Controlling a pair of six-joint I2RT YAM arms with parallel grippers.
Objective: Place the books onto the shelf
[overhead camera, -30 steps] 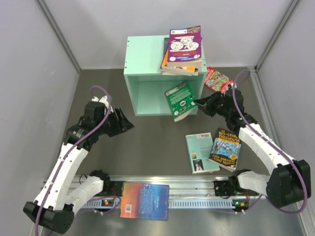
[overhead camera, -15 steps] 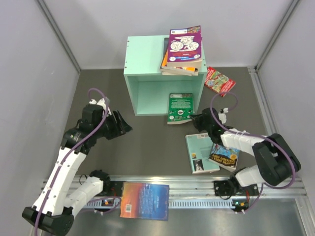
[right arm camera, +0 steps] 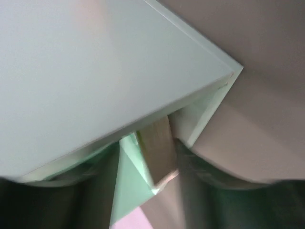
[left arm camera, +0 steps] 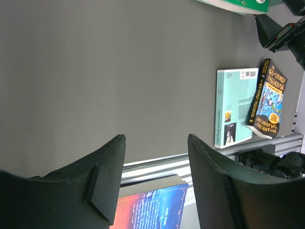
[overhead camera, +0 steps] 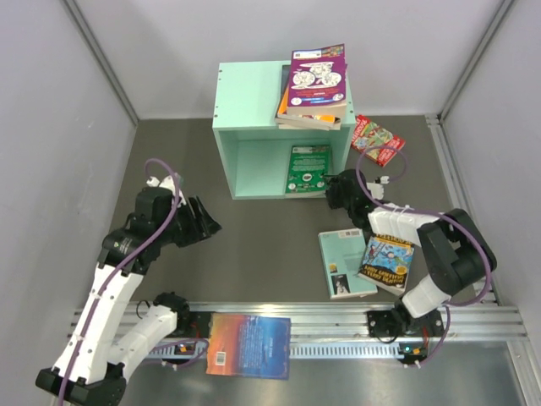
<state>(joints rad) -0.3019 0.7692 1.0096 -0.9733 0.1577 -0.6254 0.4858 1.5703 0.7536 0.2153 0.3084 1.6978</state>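
Observation:
The mint-green shelf (overhead camera: 254, 127) stands at the back with its open front toward me. A stack of books (overhead camera: 314, 85), purple on top, lies on its roof. A green book (overhead camera: 308, 169) lies in the opening, against the right wall. My right gripper (overhead camera: 336, 188) is at that book's near right corner, low by the shelf's front edge. In the blurred right wrist view the green book's page edge (right arm camera: 159, 148) sits between my parted fingers, under the shelf (right arm camera: 95, 71). My left gripper (overhead camera: 203, 220) hangs open and empty left of the shelf.
A red book (overhead camera: 376, 137) lies right of the shelf. A teal book (overhead camera: 345, 262) and a blue cartoon-covered book (overhead camera: 387, 258) lie side by side under the right arm. A blue-orange book (overhead camera: 249, 345) rests on the near rail. Grey walls close in on both sides.
My right arm has carried the green book from in front of the shelf down into the opening, and its jaws have widened. The left arm has drifted slightly down and left.

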